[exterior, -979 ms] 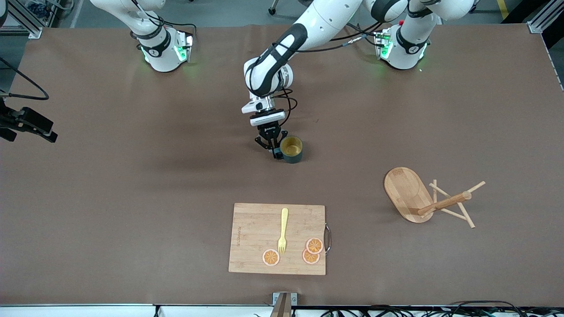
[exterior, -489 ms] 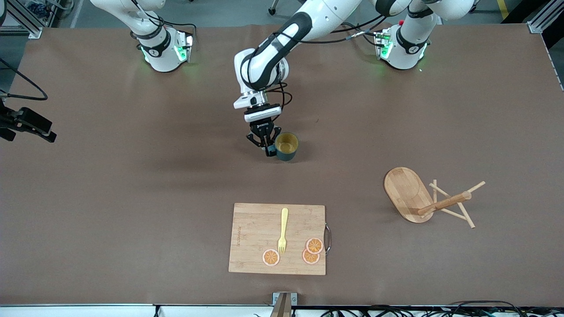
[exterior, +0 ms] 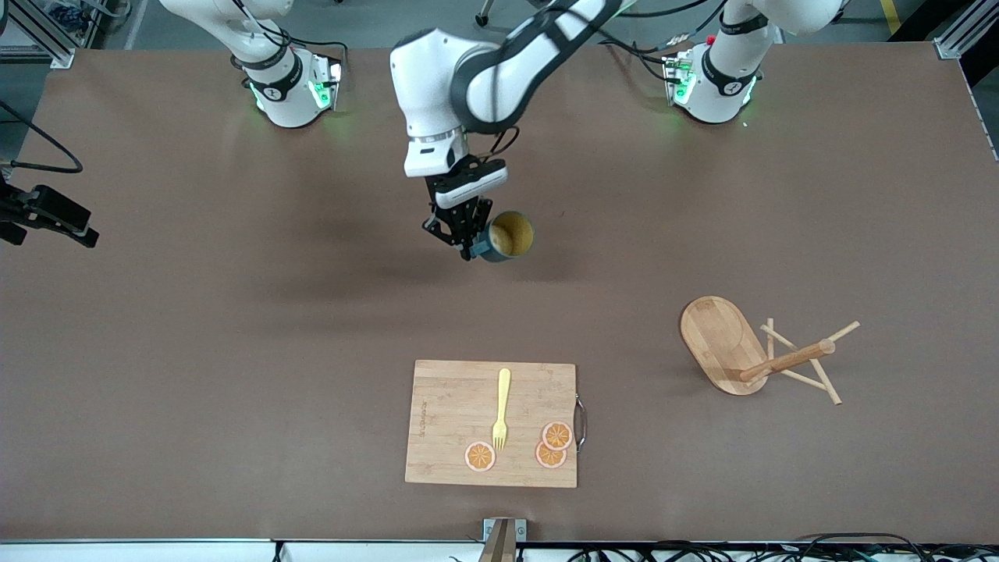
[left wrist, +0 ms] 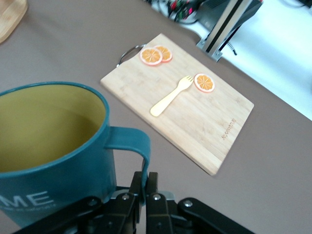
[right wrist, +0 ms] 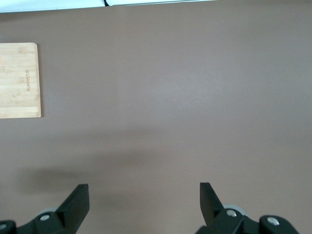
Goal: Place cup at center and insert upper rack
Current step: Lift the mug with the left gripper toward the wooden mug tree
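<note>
I have the left gripper (exterior: 469, 251) clamped on the cup (exterior: 507, 236) handle, cup tilted over mid-table; right gripper (right wrist: 142, 200) waits open; next I hang it on an upper peg of the wooden stand.

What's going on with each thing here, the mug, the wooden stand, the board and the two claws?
cup: lifted off the table, tilted, held by its handle.
upper rack: standing upright on its base.
cutting board: flat, carrying fork and orange slices.
left gripper: shut on the cup handle.
right gripper: open, empty, over bare table.

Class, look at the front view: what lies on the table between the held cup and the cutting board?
Nothing: the front view shows only bare table between the cup, held by the left claw, and the cutting board.
</note>
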Controlling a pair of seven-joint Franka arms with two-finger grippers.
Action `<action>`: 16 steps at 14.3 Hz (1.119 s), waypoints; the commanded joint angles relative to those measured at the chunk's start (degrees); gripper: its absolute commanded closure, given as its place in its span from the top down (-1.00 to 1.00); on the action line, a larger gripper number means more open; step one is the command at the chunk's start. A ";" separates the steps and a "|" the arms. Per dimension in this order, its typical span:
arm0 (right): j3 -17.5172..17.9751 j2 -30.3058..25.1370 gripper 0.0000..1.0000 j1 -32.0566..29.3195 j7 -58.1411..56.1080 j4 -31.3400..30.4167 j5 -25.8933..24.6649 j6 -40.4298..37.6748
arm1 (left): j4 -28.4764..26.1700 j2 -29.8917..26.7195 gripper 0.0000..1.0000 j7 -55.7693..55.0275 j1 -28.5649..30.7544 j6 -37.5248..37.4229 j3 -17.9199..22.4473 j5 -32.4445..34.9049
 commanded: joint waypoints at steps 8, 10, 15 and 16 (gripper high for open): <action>0.76 -1.22 1.00 -0.65 0.46 -1.55 0.64 -0.55 | -1.81 -11.62 -0.99 4.72 17.52 1.78 -0.59 -27.59; 0.85 -1.22 1.00 -0.30 0.55 -1.64 0.64 -0.72 | -1.99 -12.32 -0.99 6.03 21.57 3.63 -0.59 -33.73; 0.67 -1.05 1.00 -0.55 -0.15 -1.72 0.72 -0.90 | -2.86 -12.41 -0.99 18.75 32.12 3.64 -0.67 -52.27; 0.59 -0.96 1.00 -1.08 -1.02 -1.72 0.73 -0.72 | -3.91 -12.50 -0.99 21.91 33.44 3.64 -0.67 -55.70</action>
